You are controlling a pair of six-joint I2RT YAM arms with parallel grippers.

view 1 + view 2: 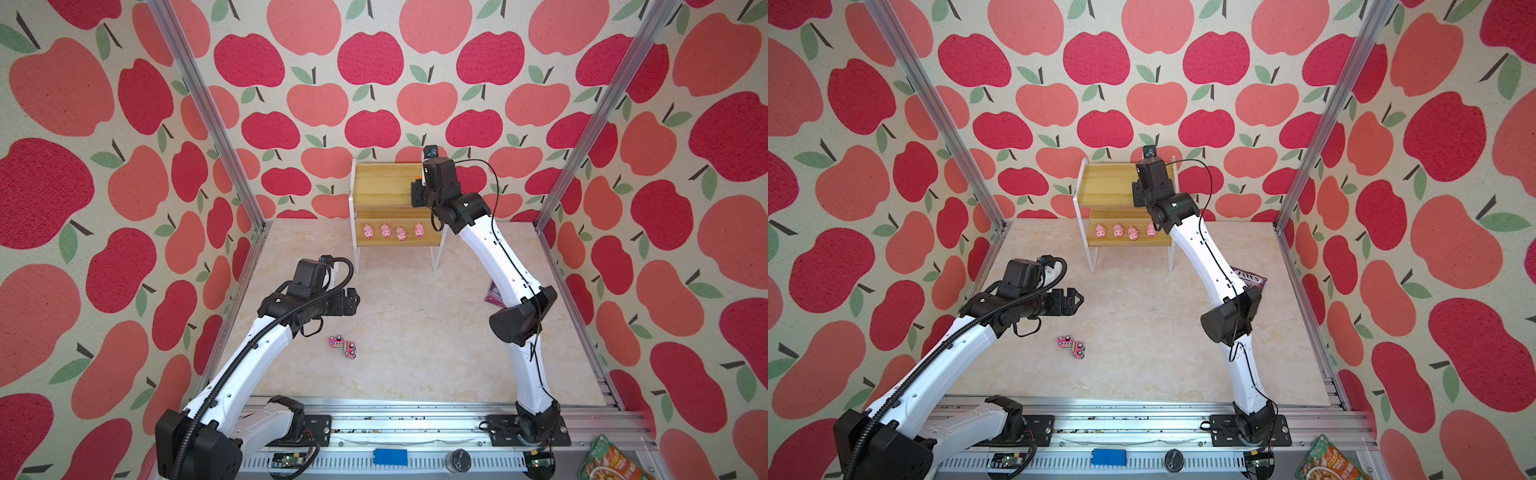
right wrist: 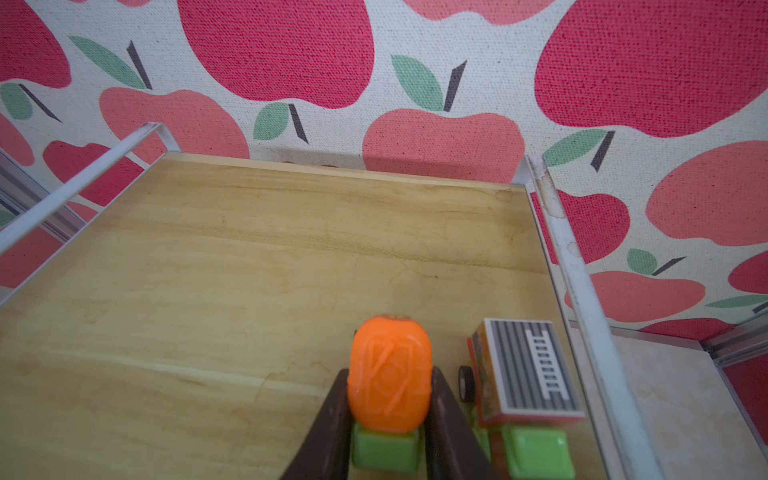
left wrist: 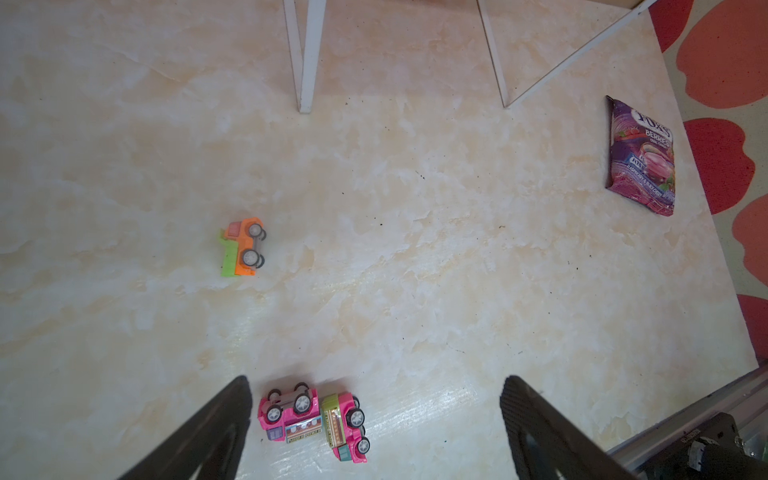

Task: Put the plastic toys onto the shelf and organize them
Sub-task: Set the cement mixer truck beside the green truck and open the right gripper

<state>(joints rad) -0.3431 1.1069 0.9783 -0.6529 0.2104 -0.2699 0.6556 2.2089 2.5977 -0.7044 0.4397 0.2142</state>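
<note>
Right gripper (image 2: 389, 376): jaws clamped on the sides of an orange-bodied truck (image 2: 388, 345) with a green cab. The truck sits between the fingertips, over the upper board (image 2: 249, 270) of the shelf (image 1: 382, 183), at the end by the white frame rail. Whether its wheels touch the board cannot be told. A ladder-roof truck (image 2: 528, 370) stands on the same board, just beside the held one, on the rail side.

Lower board (image 1: 395, 241): four pink pigs (image 1: 368, 231) in a row.

Left gripper (image 3: 376, 380): jaws spread wide, holding nothing, hovering above the table (image 1: 415, 332). Two pink trucks (image 3: 289, 415) lie on their sides, touching, below the gap between the fingers. An orange-green truck (image 3: 243, 249) lies on its side, well apart from them. A purple candy bag (image 3: 640, 158) lies near the table edge.
</note>
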